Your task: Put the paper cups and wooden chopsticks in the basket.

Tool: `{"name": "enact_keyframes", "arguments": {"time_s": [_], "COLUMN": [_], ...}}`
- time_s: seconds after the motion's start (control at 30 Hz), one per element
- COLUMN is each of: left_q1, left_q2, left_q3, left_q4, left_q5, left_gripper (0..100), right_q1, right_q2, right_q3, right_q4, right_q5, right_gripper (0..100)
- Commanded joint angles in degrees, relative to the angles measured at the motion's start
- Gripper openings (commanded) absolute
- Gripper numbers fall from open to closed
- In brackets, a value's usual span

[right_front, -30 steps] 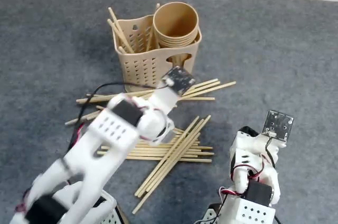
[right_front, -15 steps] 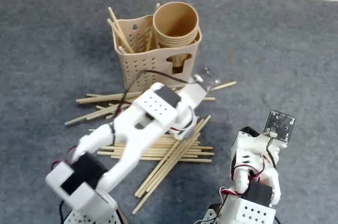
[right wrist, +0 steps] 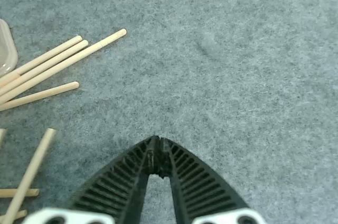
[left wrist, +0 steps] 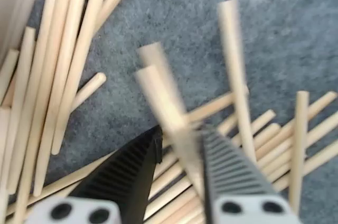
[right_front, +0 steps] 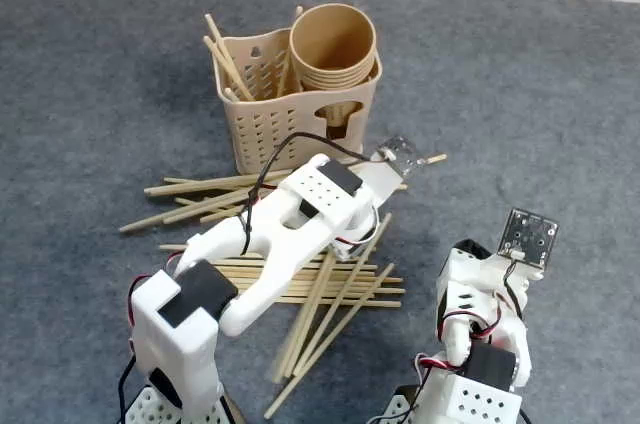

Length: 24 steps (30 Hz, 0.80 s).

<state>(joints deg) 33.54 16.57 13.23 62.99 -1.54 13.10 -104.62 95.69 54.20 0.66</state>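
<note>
So the left gripper (left wrist: 182,142) is pinching at least two chopsticks (left wrist: 163,102) between its jaws. The sticks are poking out past the tips and hanging over the loose pile (right_front: 385,291) on the grey mat (right_front: 520,94); they're too blurry to count for sure. From above, the left arm is stretching from the near left corner toward the middle, and its wrist is sitting just near of the basket (right_front: 290,114), a bit to its right.

The pile is lying in front of the basket. Some sticks are running left to right, and a few are crossing them at an angle.

The basket is standing upright at the far middle of the mat. The cups (right_front: 333,44) are sitting stacked in its right compartment, and a few sticks (right_front: 225,59) are leaning in its left compartment.

The right gripper (right wrist: 158,152) is hanging over bare mat with its jaws pressed together and nothing between them. A few stick ends (right wrist: 63,60) are lying farther out to its left. The right arm is sitting folded back at the near right, well apart from the pile.
</note>
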Motion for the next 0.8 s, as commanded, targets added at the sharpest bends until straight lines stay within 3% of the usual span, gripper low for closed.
{"name": "enact_keyframes", "arguments": {"time_s": [0.0, 0.33, 0.77], "left_q1": [0.40, 0.22, -2.51], "left_q2": [-0.40, -1.63, -20.44], "left_q3": [-1.27, -1.45, 6.29], "left_q4": [-0.18, 0.00, 0.79], "left_q5": [0.35, 0.26, 0.26], "left_gripper": [6, 2, 2], "right_q1": [0.66, 0.75, 0.75], "right_q2": [-0.40, -0.40, -0.40], "right_q3": [5.93, 5.93, 5.93], "right_q4": [0.40, 0.40, 0.40], "right_q5": [-0.26, -0.26, -0.26], "right_gripper": [0.5, 0.5, 0.5]}}
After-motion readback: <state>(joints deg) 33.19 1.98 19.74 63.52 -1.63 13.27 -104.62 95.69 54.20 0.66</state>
